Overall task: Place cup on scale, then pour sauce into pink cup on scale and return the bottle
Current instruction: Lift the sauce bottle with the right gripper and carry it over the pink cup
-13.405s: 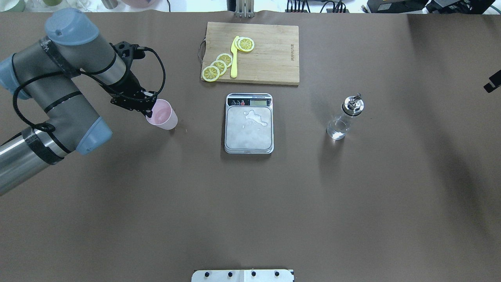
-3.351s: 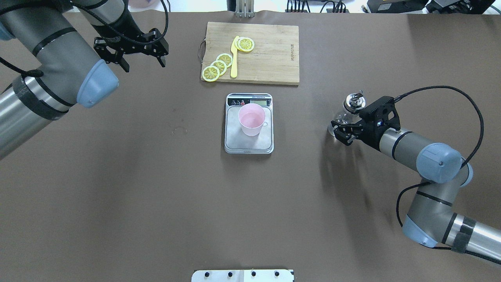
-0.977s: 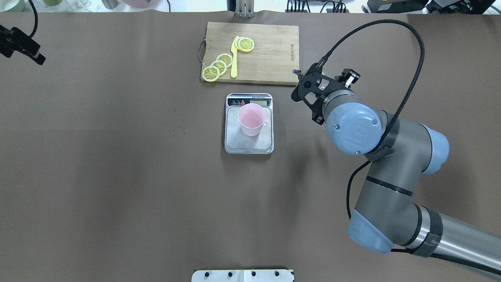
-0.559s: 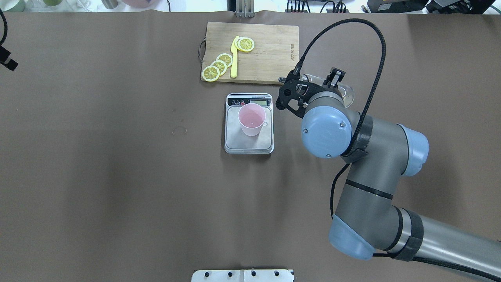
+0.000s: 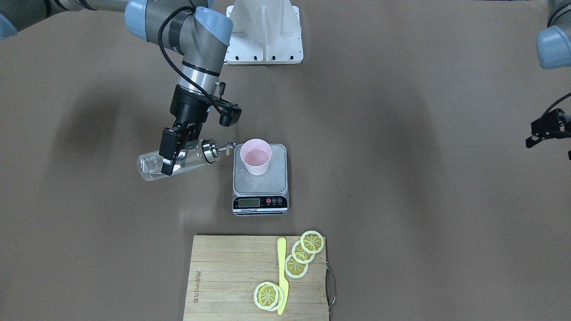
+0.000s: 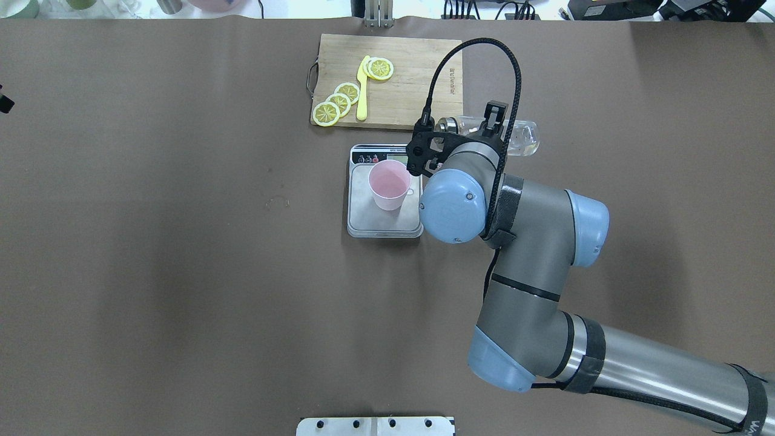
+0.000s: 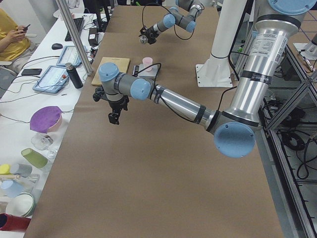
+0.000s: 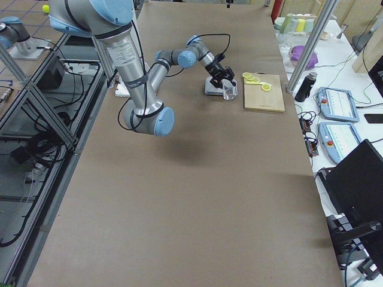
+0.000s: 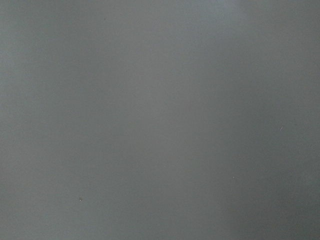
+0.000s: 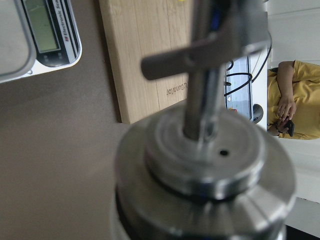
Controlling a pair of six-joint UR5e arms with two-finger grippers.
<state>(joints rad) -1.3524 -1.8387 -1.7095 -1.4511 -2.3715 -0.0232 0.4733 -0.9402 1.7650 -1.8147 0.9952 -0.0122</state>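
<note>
Over the last few seconds the bottle (image 5: 151, 166) has gone from standing upright on the table (image 5: 401, 111), right of the scale in the overhead view, to hanging in the air almost level. The right hand (image 5: 175, 154) is clamped across its glass body with a finger on either side. It has carried the bottle leftward in the overhead view, where the arm now covers the scale's right edge.

In the front-facing view the bottle lies left of centre. Its metal spout (image 5: 221, 149) points at the cup (image 5: 255, 157) and ends just beside the rim, not yet over it. The cup stands upright on the scale (image 5: 260, 203), on the upper part of the platform in that view.

The left hand (image 5: 546, 129) has withdrawn to that view's right edge, and it is fully open.

We judge the first step done and the pour about to begin. We see no stream yet, and the spout needs a little more travel toward the cup's mouth.
</note>
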